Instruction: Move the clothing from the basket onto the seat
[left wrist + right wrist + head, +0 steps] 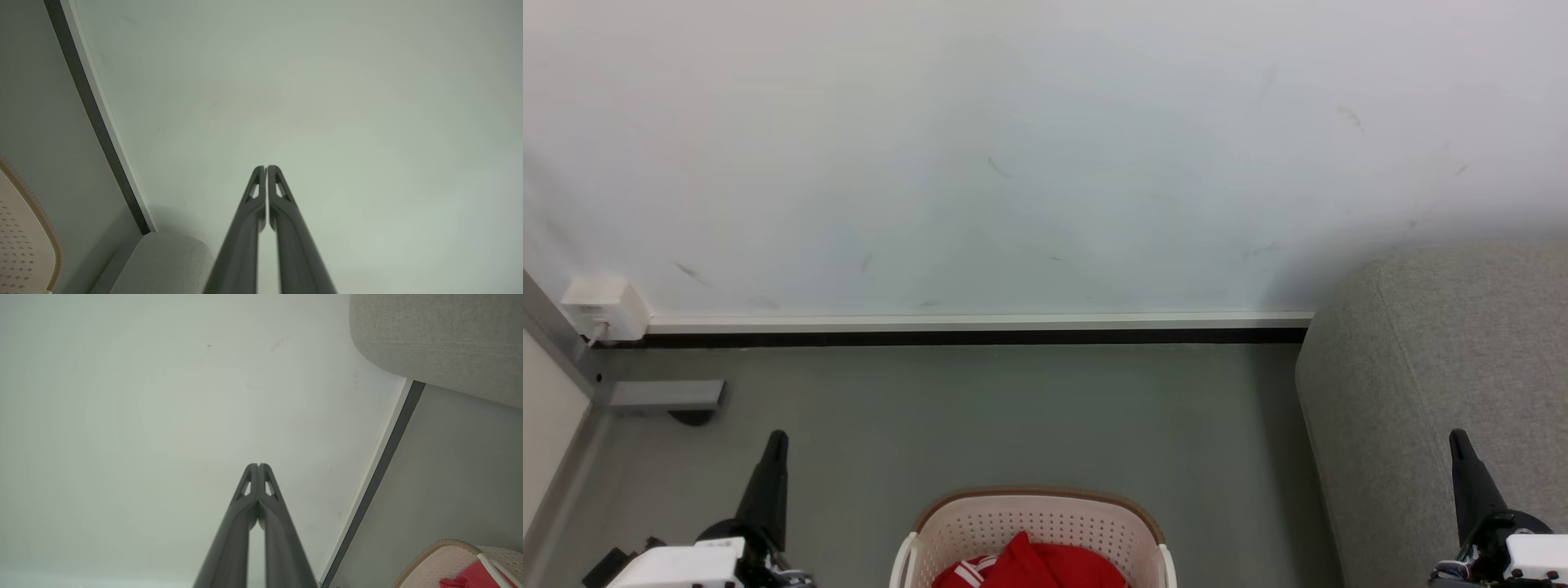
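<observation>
Bright-red clothing (1033, 563) with a white stripe lies inside the cream basket (1029, 516) at the bottom middle of the head view. The basket's brown-trimmed rim (439, 549) and a patch of red cloth (470, 577) show at the lower right of the right wrist view. The grey seat (1437, 376) fills the right side. My left gripper (778, 441) stands shut at the lower left, well left of the basket, holding nothing. My right gripper (1456, 438) stands shut at the lower right, in front of the seat, also holding nothing. Both point at the white wall.
A white wall with a pale and black skirting (972, 327) runs across the back. A white socket box (605, 309) sits at the left corner, with a grey bracket (666, 396) below it. Grey floor (1013, 416) lies between the basket and the wall.
</observation>
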